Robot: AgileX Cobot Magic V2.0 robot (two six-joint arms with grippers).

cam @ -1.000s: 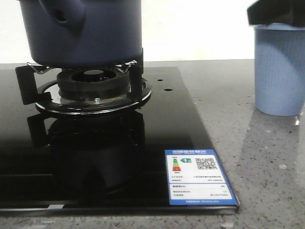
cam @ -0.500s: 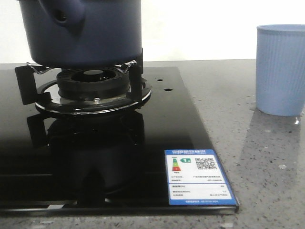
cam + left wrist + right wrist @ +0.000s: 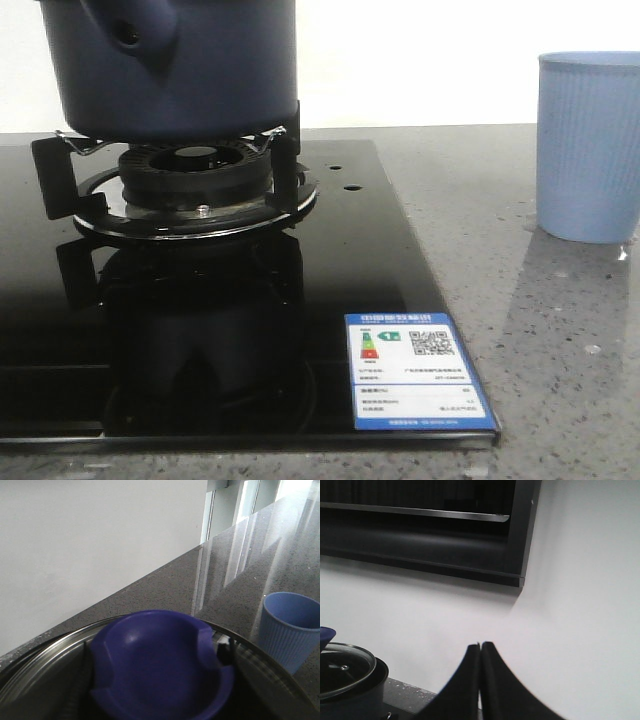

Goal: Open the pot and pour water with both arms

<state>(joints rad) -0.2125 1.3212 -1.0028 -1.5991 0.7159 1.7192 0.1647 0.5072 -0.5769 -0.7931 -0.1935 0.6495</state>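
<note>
A blue-and-white energy label (image 3: 418, 372) marks the near corner of a black glass hob (image 3: 200, 300) set into a speckled grey countertop (image 3: 540, 330). Toward 11 o'clock from the label is the gas burner (image 3: 195, 170), and the pot (image 3: 180, 70) stands squarely on its supports, handle stub turned toward the camera. A light blue ribbed cup (image 3: 588, 145) stands on the countertop at about 3 o'clock from the pot, well apart from it and off the hob.

The left wrist camera hangs directly over the pot, its view filled by the blue lid knob (image 3: 160, 665) at the centre of the glass lid (image 3: 40, 675), which is off its seat on the rim. Dark shapes flank the knob, but whether the left arm's fingers are spread around it or pinching it cannot be told.

The right gripper (image 3: 480, 647) is held high and clear of the counter, its fingers pressed together on nothing, with the pot low and well away in its camera and a dark window frame (image 3: 420, 545) on the white wall beyond.

No water can be made out. The left arm is plainly the nearer, with the knob straight below it, so lifting the lid looks like its job.
</note>
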